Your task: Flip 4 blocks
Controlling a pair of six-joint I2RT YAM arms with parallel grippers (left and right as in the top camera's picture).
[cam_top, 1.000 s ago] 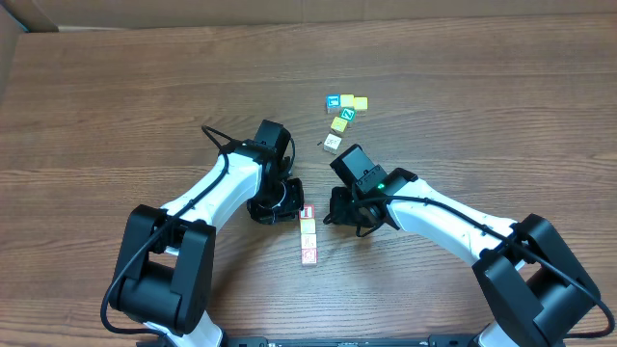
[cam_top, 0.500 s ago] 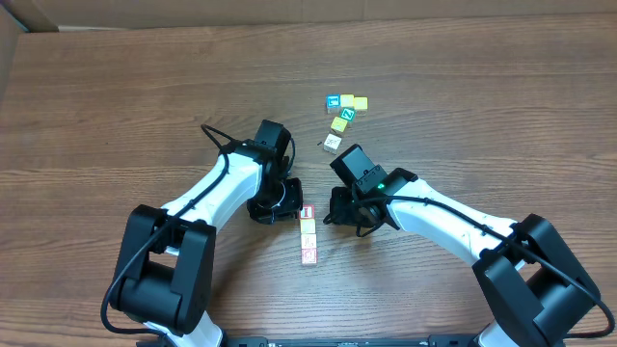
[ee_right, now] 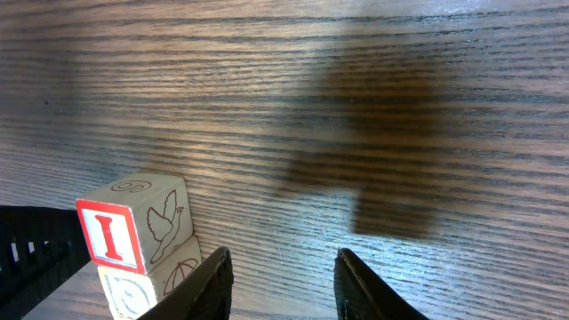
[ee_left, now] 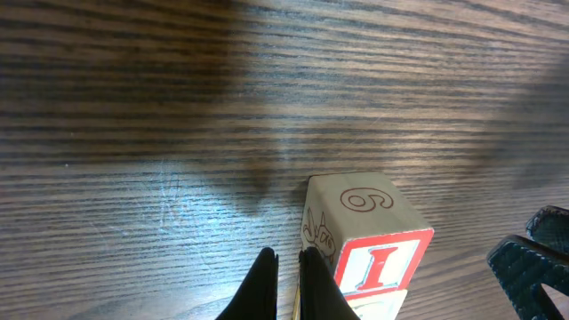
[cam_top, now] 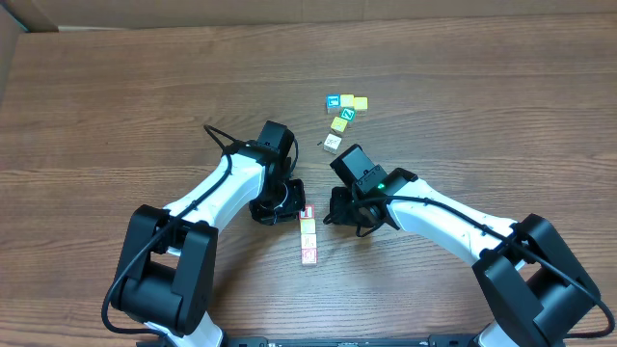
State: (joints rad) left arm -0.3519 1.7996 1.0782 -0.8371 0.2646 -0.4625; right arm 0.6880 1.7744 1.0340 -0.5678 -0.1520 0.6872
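Blocks [cam_top: 308, 233] sitting in a short straight row on the wooden table [cam_top: 116, 106], touching end to end, low and central in the overhead shot. Red print on both ends of the row, paler faces in between. End block [ee_left: 360, 227] at the top end of the row showing a red letter I in a red frame on one face, a curly 6 or 9 on another, plus a bird outline in the right wrist view. Left claw [ee_left: 286, 260] pinched fully together, nothing in it, tips parked just beside that end block; can't tell whether actually touching. Right claw [ee_right: 283, 258] over on the other side of the row, parted partway, only bare wood grain between the fingers [ee_right: 213, 284], so not gripping anything. Same end block off to the left in that view, with another pale block bearing an umbrella outline pressed up against it. Little bunch of other cubes [cam_top: 343, 114] farther up the table, well apart from the row: blue print, green print, a couple of yellow ones, plus a whitish one closest to the right arm. No hope of reading those letters from up there.
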